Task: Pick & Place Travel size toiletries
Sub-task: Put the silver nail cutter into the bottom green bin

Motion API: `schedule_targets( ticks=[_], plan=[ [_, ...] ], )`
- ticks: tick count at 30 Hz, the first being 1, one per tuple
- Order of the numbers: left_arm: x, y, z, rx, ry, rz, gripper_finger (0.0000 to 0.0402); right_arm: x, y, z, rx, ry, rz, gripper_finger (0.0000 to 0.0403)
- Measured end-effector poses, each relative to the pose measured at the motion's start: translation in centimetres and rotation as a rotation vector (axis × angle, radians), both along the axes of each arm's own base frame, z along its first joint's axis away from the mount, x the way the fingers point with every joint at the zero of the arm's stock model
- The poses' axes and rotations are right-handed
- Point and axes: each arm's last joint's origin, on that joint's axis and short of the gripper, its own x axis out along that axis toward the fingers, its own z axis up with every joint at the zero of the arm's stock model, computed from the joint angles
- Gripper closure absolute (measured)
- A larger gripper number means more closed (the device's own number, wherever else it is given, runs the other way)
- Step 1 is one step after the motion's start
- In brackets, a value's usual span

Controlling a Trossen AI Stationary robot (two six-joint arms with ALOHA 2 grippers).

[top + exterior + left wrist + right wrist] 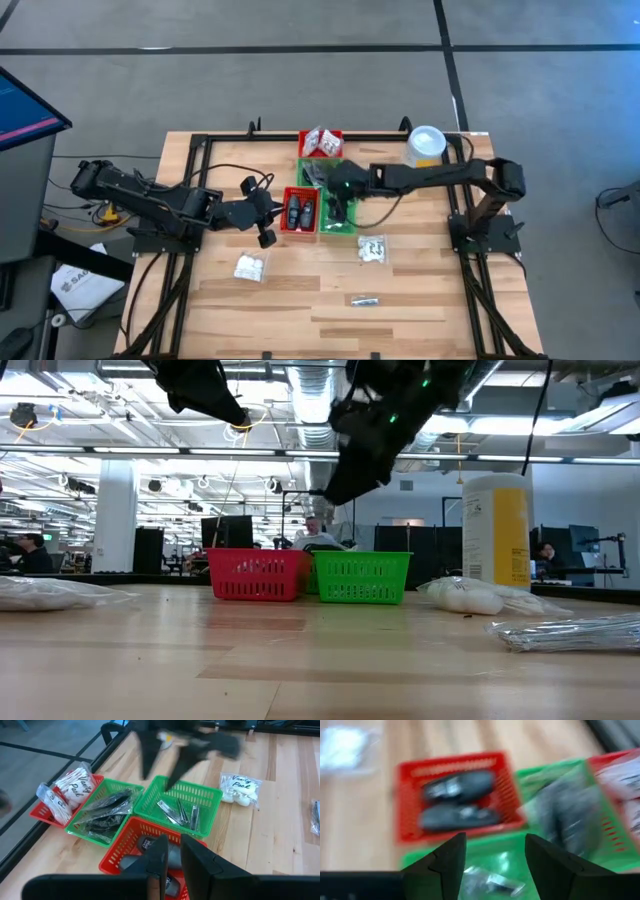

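Toiletries sit in four little baskets in the middle of the table (pixel 420 300). Right under the right pincer (pixel 495 857) is a green basket (pixel 210 800) with small silvery packs (pixel 180 812) in it. That pincer is open and holds nothing. Next to it, a red basket (pixel 405 805) has two dark grey things (pixel 457 800). Farther past the pincer, another green basket (pixel 82 822) holds dark crinkly packs (pixel 107 810), and a red one (pixel 42 810) holds white packs (pixel 70 787). Three more packs lie loose on the wood: white ones (pixel 250 266) (pixel 372 249) and a silvery one (pixel 364 299). The left pincer (pixel 172 855) hangs over the near red basket, nearly closed, with nothing in it.
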Motion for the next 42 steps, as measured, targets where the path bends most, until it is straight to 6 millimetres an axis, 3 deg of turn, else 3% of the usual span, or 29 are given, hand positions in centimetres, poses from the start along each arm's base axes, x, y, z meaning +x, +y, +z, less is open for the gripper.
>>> schedule_targets(
  ticks=[10,21,27,35,42],
  plan=[
    [0.0,0.0,0.0,0.001,0.003,0.000,0.0358,-2.2,9.6,0.3,0.089,0.137,0.151,0.0232],
    [0.0,0.0,0.0,0.001,0.003,0.000,0.0358,-4.5,16.7,-0.6,0.143,0.219,0.203,0.0242],
    [0.0,0.0,0.0,0.002,0.001,-0.001,0.0358,-5.8,20.9,-2.3,0.155,0.277,0.261,0.0239],
    [0.0,0.0,0.0,0.000,-0.001,0.000,0.0358,-7.2,25.0,-5.1,0.137,0.341,0.295,0.0244],
    [0.1,0.0,0.1,-0.003,-0.010,0.000,0.0358,-8.3,26.5,-5.3,0.098,0.311,0.264,0.0250]
  ],
)
